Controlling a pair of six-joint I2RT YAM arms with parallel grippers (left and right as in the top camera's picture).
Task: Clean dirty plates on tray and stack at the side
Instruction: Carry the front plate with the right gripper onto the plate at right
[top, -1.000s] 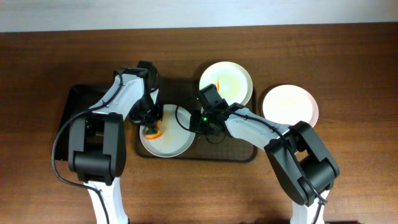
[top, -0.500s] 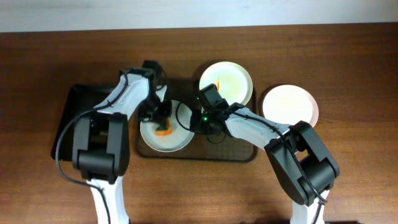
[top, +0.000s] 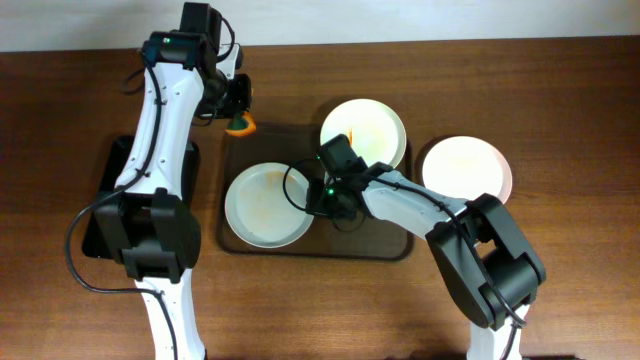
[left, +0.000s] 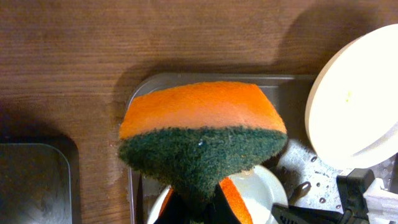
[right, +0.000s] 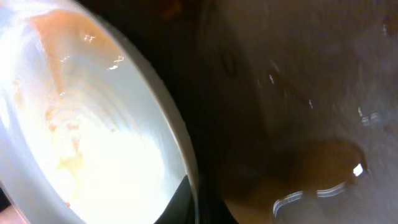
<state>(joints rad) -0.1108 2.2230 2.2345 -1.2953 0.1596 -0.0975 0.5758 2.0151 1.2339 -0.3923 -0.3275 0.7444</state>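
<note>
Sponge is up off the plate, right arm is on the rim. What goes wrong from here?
1. The near round white plate shows an orange smear; stacking it now on the plain white plate beside the brown-grey rectangular tray would soil the stack.
2. The right jaws seem to pinch only its rim; a lift could tilt or drop it onto the tray.

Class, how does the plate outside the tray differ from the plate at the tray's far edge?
The far plate lies on the tray and bears an orange streak; the outside plate rests on the table and looks clean. Both are round, white, similar in size.
</note>
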